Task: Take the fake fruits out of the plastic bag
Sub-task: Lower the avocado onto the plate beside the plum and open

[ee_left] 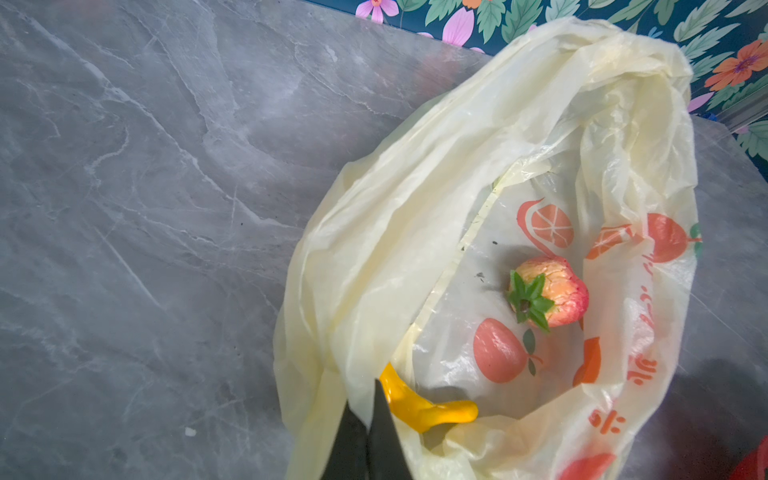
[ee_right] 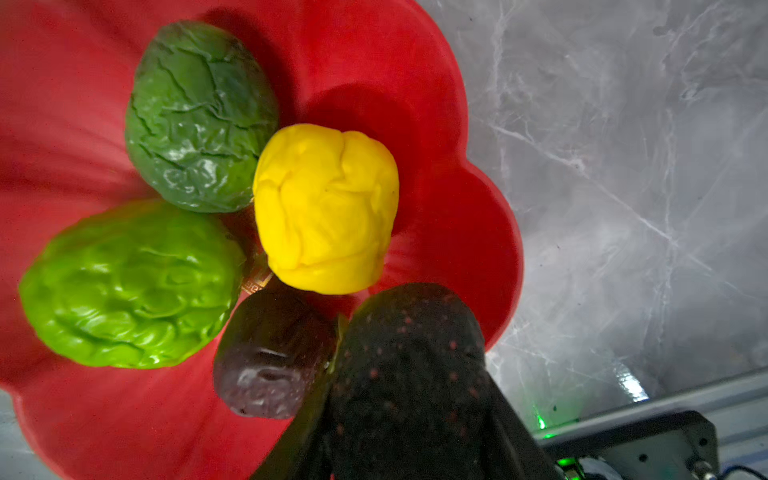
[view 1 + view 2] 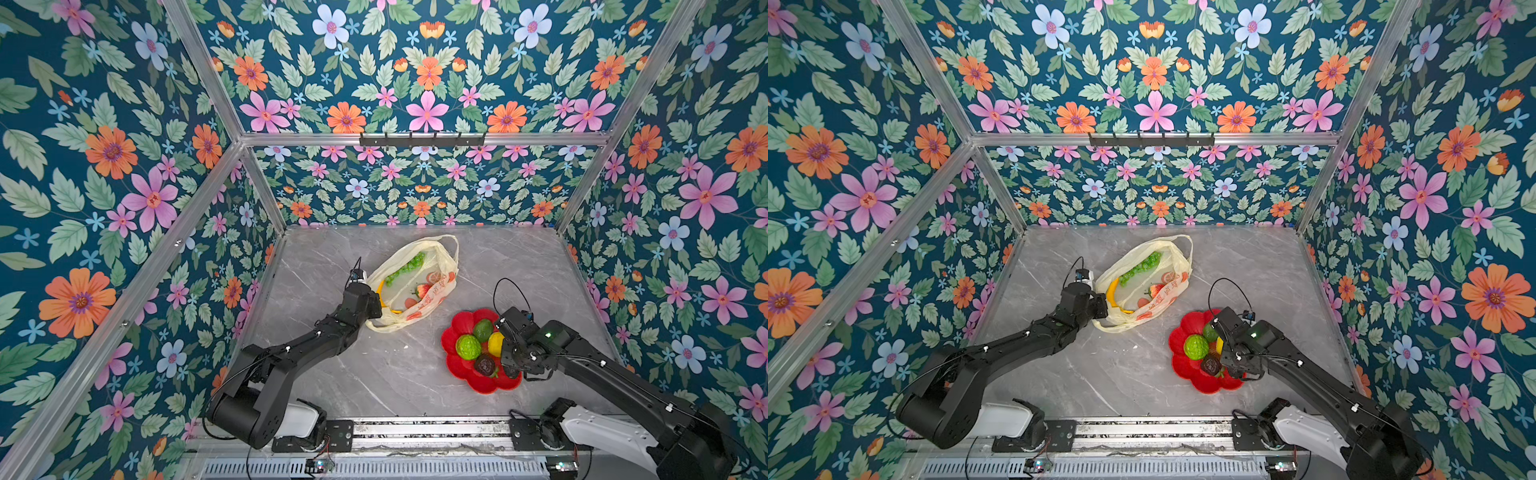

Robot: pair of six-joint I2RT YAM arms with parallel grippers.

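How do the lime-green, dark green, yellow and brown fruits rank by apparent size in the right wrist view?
1. lime-green fruit
2. dark green fruit
3. yellow fruit, only slightly smaller
4. brown fruit

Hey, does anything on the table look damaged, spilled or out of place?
Nothing is spilled, but on the red plate the dark green fruit and the yellow lemon look dented and creased, as if crushed.
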